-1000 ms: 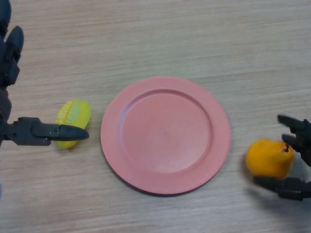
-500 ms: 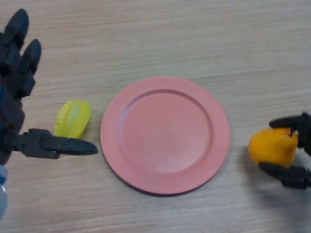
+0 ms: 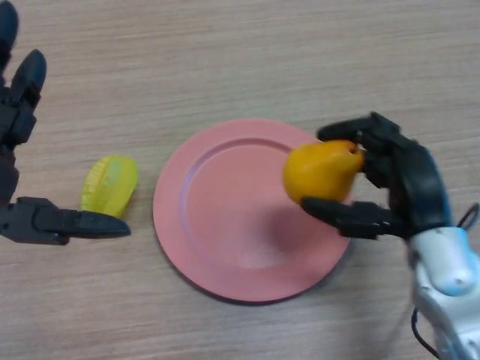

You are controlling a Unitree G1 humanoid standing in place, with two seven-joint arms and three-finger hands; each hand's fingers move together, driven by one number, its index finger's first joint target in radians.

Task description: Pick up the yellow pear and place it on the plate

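While pear [image 3: 321, 172] is held over right part of plate [image 3: 225, 255], right of frame centre, it is pinched between thumb and curled fingers [image 3: 352, 132] of right hand [image 3: 401, 184]. Pear should be lowered nearer plate middle, set down gently, only then released, so rolling off rim is avoided. Left hand [image 3: 22, 180] is seen at left edge, fingers spread, beside yellow-green fruit [image 3: 110, 183] on desk [image 3: 240, 52].

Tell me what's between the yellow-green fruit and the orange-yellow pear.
In the head view, only the pink round plate lies between the yellow-green fruit and the orange-yellow pear.
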